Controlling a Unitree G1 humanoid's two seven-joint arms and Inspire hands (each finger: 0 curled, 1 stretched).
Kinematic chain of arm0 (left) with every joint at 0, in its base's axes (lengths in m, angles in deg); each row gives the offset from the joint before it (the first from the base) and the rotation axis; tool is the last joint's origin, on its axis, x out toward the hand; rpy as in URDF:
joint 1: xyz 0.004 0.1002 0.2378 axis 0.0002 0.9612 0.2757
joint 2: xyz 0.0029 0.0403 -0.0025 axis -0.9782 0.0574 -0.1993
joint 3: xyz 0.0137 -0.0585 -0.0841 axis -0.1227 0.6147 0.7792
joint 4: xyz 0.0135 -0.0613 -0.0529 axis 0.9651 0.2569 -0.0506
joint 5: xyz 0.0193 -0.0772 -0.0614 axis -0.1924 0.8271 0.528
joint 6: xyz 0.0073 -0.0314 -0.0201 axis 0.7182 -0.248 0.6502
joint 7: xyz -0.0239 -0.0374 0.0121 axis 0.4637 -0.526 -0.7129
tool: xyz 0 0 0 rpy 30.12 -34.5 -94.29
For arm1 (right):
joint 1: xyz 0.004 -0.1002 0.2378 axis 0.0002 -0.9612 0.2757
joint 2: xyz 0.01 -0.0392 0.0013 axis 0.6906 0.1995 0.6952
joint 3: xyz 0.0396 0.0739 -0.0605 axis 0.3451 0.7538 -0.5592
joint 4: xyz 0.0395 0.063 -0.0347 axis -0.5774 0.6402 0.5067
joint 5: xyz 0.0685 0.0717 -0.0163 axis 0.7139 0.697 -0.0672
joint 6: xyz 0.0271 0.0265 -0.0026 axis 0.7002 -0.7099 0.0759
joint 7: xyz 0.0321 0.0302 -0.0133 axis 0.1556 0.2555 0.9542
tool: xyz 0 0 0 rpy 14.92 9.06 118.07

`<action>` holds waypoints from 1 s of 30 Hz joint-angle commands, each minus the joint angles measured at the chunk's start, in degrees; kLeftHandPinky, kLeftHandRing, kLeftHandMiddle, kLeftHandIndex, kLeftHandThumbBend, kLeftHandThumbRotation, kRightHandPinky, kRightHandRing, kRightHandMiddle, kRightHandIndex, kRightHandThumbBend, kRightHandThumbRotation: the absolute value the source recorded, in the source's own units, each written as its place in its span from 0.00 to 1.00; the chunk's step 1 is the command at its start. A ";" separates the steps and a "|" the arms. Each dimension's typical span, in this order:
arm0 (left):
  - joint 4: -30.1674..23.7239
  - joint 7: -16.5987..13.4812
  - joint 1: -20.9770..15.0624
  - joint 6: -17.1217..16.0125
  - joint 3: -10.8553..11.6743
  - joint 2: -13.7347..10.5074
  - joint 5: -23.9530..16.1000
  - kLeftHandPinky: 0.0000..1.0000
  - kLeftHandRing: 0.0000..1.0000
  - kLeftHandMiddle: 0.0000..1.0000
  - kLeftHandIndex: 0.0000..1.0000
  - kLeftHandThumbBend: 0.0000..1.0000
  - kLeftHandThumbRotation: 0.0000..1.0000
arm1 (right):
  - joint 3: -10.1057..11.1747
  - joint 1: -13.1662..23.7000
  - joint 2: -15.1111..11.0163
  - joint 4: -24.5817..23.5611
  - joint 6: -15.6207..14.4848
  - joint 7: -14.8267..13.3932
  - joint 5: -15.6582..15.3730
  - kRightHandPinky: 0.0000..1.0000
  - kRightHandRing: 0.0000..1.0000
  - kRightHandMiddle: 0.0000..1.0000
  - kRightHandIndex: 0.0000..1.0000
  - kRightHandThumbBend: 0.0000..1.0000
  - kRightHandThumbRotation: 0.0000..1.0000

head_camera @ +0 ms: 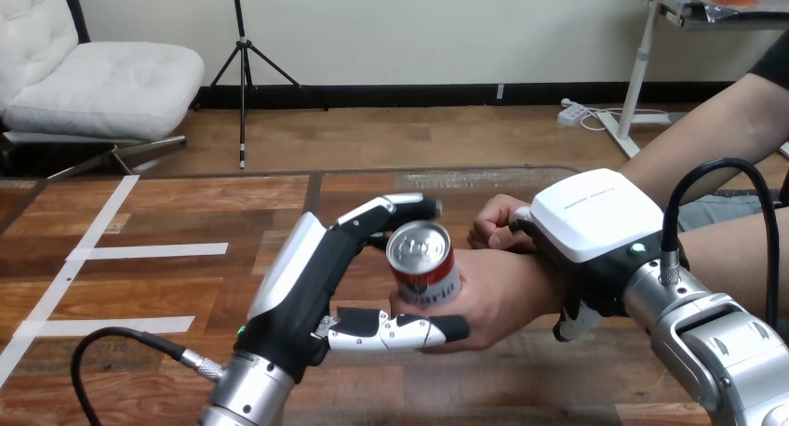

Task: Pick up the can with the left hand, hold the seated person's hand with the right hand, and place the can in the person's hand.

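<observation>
can stands in the person's hand, with the robot's left hand at it

the can (424,266), red with a silver top, stands upright just right of the frame's centre. it is in the person's hand (502,296), whose palm lies against the can's right side and base. the person's forearm (716,128) comes in from the upper right edge.

the robot's left hand (312,277) rises from the bottom edge, left of centre, and is spread wide around the can. its fingers (391,207) curve past the can's upper left rim. its thumb (400,331) lies straight below, with the tip over the lower edge of the person's hand. i cannot tell whether any of them touches the can.

the right hand (595,217) enters from the lower right corner and sits over the person's wrist (549,286), white back shell upward. it is clasped round that wrist, and one fingertip (572,324) pokes out beneath it.

the wooden table (140,370) carries white tape strips (153,251) at the left of the frame.
</observation>
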 commanded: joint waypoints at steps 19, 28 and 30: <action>-1.33 -0.56 -3.83 -0.61 -0.20 -0.89 -0.15 1.00 1.00 1.00 1.00 1.00 0.54 | 0.35 4.05 0.28 0.57 -0.02 -0.18 -2.22 0.92 0.98 0.99 0.97 0.86 0.19; -0.99 -0.71 -4.04 -0.84 -0.13 -1.11 -0.44 1.00 1.00 1.00 1.00 1.00 0.55 | 0.33 3.99 0.43 0.62 -0.04 -0.62 -2.42 0.94 0.98 0.99 0.97 0.87 0.19; -0.95 -0.84 -4.05 -0.85 -0.11 -1.11 -0.58 1.00 1.00 1.00 1.00 1.00 0.55 | 0.32 4.00 0.48 0.61 -0.08 -0.62 -2.47 0.94 0.98 0.99 0.97 0.87 0.19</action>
